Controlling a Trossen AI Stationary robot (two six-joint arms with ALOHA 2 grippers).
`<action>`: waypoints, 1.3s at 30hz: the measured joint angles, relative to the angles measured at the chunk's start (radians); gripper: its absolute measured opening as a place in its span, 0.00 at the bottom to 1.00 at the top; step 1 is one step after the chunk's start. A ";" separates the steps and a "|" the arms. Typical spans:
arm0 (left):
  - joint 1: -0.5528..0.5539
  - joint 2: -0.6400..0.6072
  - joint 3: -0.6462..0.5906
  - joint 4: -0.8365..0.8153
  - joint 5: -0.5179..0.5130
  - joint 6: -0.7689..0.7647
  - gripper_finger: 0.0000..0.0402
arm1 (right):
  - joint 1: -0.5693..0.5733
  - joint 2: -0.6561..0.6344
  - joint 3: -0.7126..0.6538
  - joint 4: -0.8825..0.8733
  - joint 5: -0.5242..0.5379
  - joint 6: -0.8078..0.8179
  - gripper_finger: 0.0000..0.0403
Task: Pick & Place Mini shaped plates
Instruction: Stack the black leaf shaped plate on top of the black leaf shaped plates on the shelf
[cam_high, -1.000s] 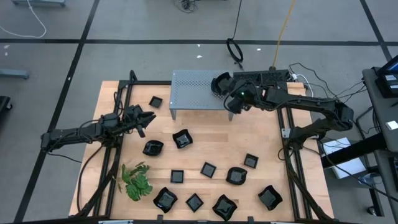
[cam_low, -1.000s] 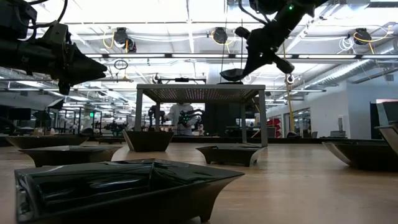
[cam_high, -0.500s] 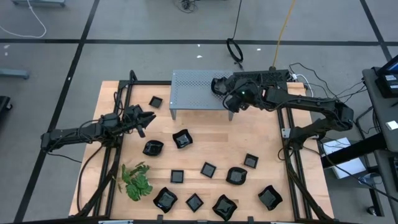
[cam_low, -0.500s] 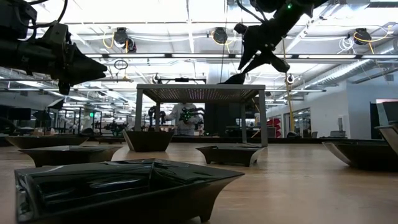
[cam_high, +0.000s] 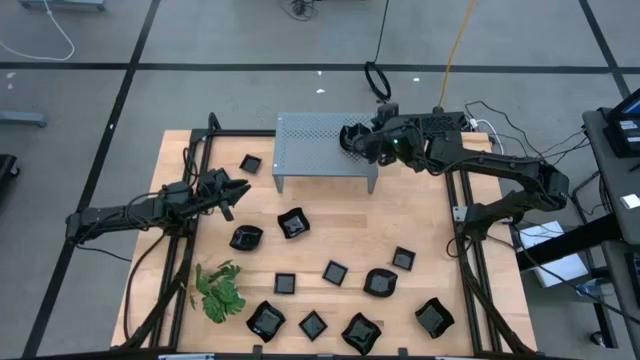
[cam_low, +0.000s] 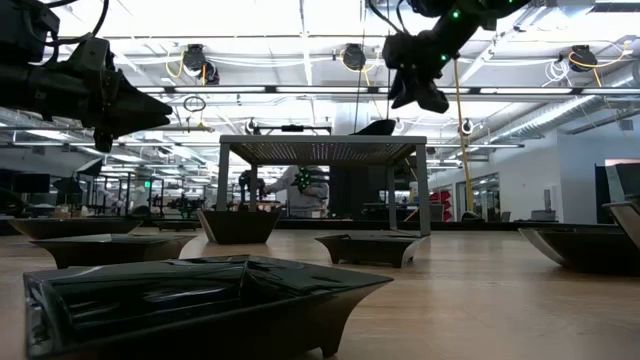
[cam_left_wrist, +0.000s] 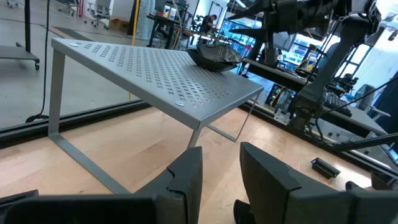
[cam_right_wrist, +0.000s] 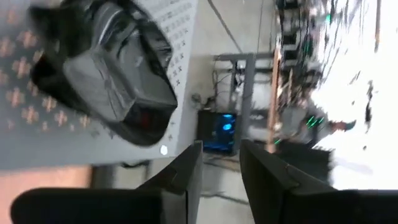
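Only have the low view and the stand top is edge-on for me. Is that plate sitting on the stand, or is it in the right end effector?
Observer: On the stand. The high view shows the black plate lying on the perforated stand, at the end nearest the right arm.
Operator: Right end effector empty?
Observer: Yes. In the right wrist view the right end effector is open, with nothing between its fingers; the plate lies ahead of it, apart.
Operator: Left arm?
Observer: The left end effector hovers over the table's left side. The left wrist view shows it open and empty.
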 joint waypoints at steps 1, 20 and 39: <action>0.000 0.000 0.000 0.000 0.000 0.000 0.28 | -0.004 0.000 -0.007 0.000 0.000 0.055 0.23; 0.000 0.000 0.000 0.000 0.000 0.000 0.28 | -0.034 0.000 -0.255 0.398 -0.027 0.273 0.23; 0.000 0.000 0.000 0.000 0.000 0.000 0.28 | 0.026 -0.004 -0.332 0.629 0.177 0.208 0.23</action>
